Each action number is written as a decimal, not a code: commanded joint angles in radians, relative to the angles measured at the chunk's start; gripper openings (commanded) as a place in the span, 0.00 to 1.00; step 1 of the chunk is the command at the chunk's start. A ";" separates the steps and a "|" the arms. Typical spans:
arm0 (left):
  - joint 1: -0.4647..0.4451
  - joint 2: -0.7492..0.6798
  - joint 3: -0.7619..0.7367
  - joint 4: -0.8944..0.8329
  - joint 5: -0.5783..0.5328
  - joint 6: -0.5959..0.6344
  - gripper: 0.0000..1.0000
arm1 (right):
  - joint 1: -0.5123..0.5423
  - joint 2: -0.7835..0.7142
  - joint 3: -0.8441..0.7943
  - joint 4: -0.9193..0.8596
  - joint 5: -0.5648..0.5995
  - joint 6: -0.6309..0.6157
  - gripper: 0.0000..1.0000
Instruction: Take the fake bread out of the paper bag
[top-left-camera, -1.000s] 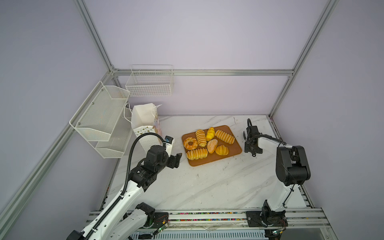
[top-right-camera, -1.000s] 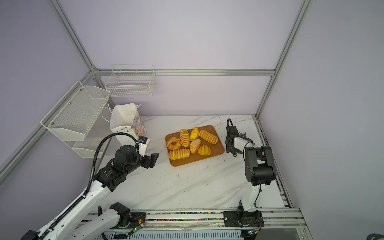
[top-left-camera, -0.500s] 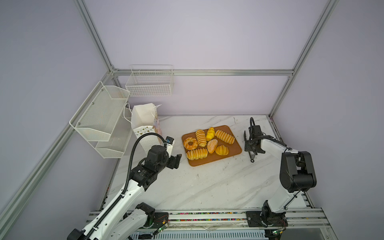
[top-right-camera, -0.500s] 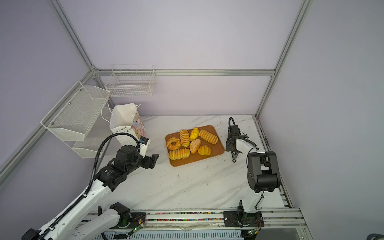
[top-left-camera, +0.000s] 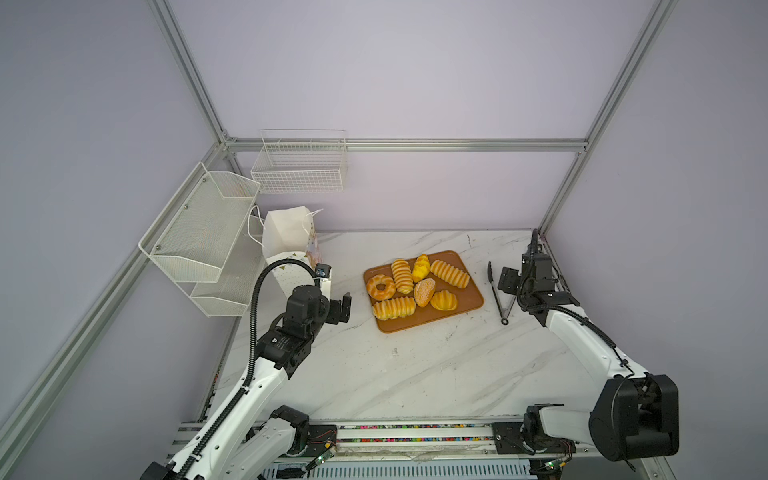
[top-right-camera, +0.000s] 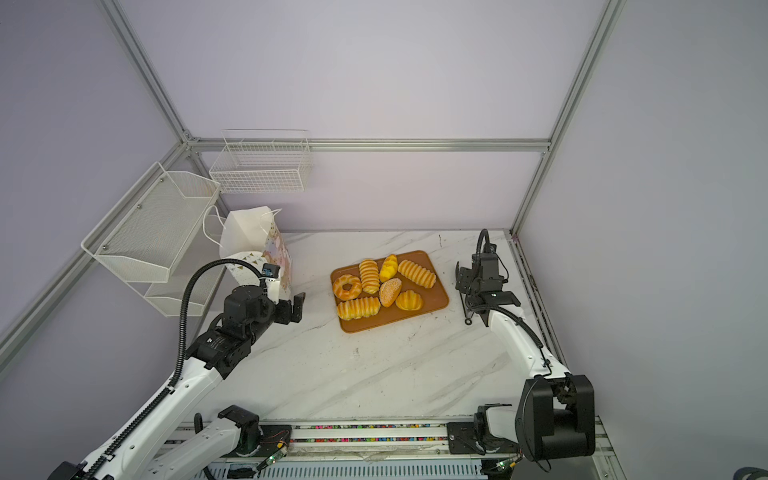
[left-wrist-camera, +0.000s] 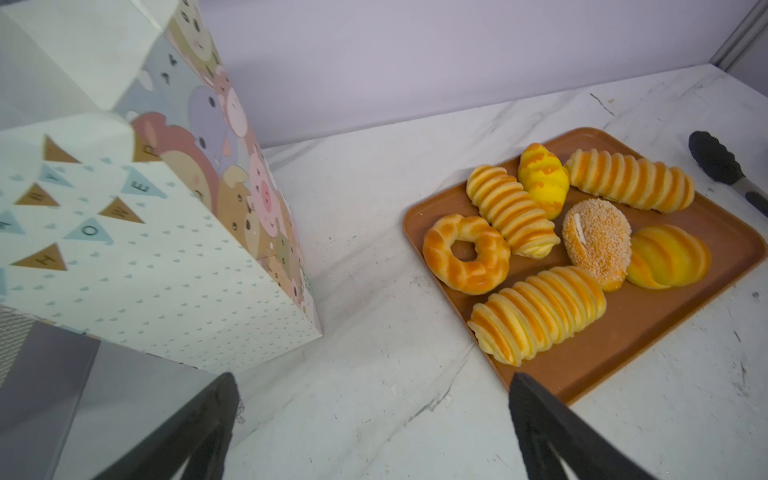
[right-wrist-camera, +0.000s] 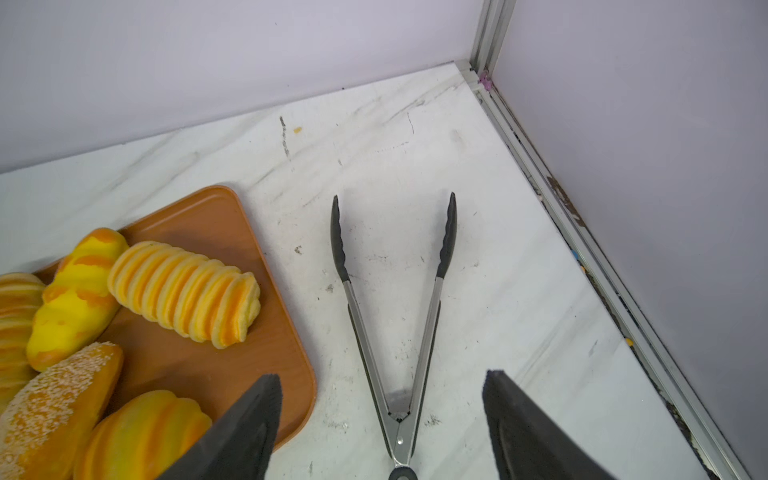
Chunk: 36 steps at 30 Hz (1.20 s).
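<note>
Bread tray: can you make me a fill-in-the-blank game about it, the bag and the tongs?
1. The tray holds ____ pieces of fake bread.
2. The paper bag stands ____ on the table, apart from the tray.
3. The tongs under the right pincer have ____ tips.
4. The left pincer is ____ and holds nothing.

Missing words: seven; upright; black; open.

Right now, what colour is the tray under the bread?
The tray is plain orange-brown, with no pattern. The left wrist view shows it best.
</note>
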 joint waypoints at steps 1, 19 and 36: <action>0.025 -0.038 -0.057 0.090 -0.081 0.002 1.00 | -0.001 -0.064 -0.053 0.154 -0.032 -0.021 0.80; 0.059 -0.002 -0.322 0.482 -0.322 0.035 1.00 | -0.001 -0.222 -0.529 0.926 -0.043 -0.100 0.97; 0.187 0.350 -0.528 1.179 -0.339 0.023 1.00 | -0.001 0.105 -0.655 1.431 -0.046 -0.122 0.97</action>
